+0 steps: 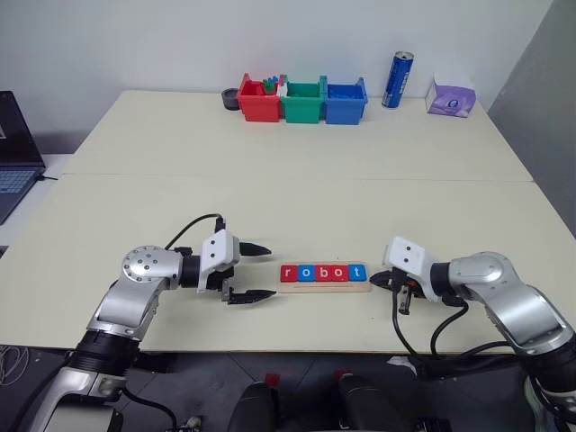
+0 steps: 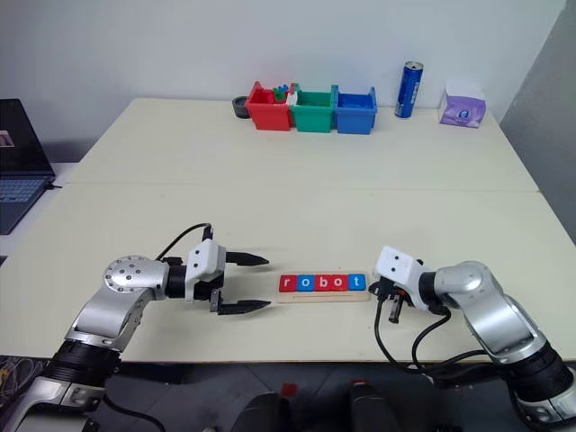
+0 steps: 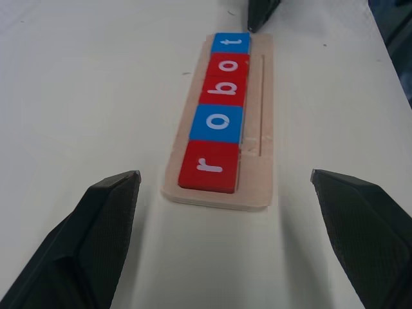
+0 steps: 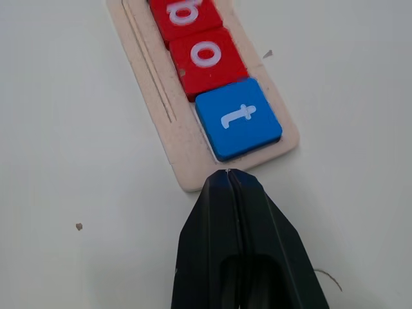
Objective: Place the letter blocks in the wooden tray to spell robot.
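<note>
Five letter blocks (image 1: 324, 273) lie in a row in the wooden tray (image 3: 261, 161) near the table's front edge and read r, o, b, o, t. The r (image 3: 209, 166), b and second o (image 4: 207, 56) are red. The first o (image 3: 217, 122) and the t (image 4: 238, 117) are blue. My left gripper (image 1: 270, 270) stands open just left of the tray's r end, its black fingers pointing at it and touching nothing. My right gripper (image 4: 228, 177) is shut and empty, its tip just off the tray's rounded t end.
Red (image 1: 258, 101), green (image 1: 302, 101) and blue bins (image 1: 345, 101) stand in a row at the table's far edge, next to a blue can (image 1: 397, 79) and a purple tissue box (image 1: 451, 97). A laptop (image 1: 13, 153) sits off the table's left side.
</note>
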`<state>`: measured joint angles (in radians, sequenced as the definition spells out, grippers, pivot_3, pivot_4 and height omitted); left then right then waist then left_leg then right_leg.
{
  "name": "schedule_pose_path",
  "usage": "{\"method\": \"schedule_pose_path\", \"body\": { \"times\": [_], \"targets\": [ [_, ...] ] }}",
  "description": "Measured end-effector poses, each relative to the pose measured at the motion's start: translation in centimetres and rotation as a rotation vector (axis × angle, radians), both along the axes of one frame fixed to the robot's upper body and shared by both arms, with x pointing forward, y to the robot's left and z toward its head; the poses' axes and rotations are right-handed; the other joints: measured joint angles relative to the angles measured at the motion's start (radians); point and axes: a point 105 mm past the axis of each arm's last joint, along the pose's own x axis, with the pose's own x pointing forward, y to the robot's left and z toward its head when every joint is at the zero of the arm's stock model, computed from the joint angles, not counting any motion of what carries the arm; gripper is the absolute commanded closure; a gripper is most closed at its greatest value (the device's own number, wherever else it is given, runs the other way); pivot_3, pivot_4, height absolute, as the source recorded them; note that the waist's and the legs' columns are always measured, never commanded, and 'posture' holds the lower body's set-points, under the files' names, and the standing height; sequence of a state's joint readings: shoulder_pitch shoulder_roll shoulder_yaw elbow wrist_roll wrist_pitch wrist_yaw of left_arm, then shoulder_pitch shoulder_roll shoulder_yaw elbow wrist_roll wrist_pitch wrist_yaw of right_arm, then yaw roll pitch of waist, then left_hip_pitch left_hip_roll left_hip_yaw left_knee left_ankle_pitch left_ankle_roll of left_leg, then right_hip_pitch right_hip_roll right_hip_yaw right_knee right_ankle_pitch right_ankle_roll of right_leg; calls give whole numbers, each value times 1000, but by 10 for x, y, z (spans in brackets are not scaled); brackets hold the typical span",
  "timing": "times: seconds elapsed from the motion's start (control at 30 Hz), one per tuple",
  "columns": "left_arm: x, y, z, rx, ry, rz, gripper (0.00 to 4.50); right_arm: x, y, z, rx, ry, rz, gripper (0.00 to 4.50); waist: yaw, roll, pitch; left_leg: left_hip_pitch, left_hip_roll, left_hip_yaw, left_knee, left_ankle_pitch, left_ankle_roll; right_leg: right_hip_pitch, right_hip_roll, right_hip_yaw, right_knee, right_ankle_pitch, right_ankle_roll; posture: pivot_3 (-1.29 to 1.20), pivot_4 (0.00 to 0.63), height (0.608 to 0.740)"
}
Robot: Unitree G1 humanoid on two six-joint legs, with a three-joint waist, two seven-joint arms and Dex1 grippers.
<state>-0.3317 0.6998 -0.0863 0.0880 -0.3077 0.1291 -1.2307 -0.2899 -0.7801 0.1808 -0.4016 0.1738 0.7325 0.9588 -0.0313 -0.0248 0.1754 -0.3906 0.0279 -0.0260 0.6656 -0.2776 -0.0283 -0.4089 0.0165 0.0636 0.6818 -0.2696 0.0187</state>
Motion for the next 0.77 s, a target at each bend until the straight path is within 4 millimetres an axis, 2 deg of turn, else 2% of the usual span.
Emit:
{"method": "schedule_pose_path", "body": {
  "times": [0.1,0.2,0.4,0.57,0.77],
  "targets": [
    [1,5,5,-30,13,54,0,-7,0,18,117,-16,-4,4476,0,0,0,0,0,0,0,0,0,0,0,0,0,0,0,0,150,740],
    [-3,11,10,-27,5,78,0,-21,8,35,263,16,33,3907,-1,0,0,0,1,0,0,0,0,0,0,0,0,0,0,0,150,740],
    [-5,16,14,-7,-4,66,0,-31,11,44,303,63,95,1849,0,0,0,1,0,0,0,0,0,2,0,0,0,0,1,0,150,740],
    [-7,14,18,4,-32,28,0,-33,14,60,299,73,159,61,0,0,0,2,0,0,0,0,0,2,0,0,0,0,1,0,150,740],
    [-8,14,17,30,-36,10,0,-28,12,64,269,53,179,9,0,0,0,2,0,1,0,0,0,2,0,0,-1,0,1,0,150,740]
  ]
}}
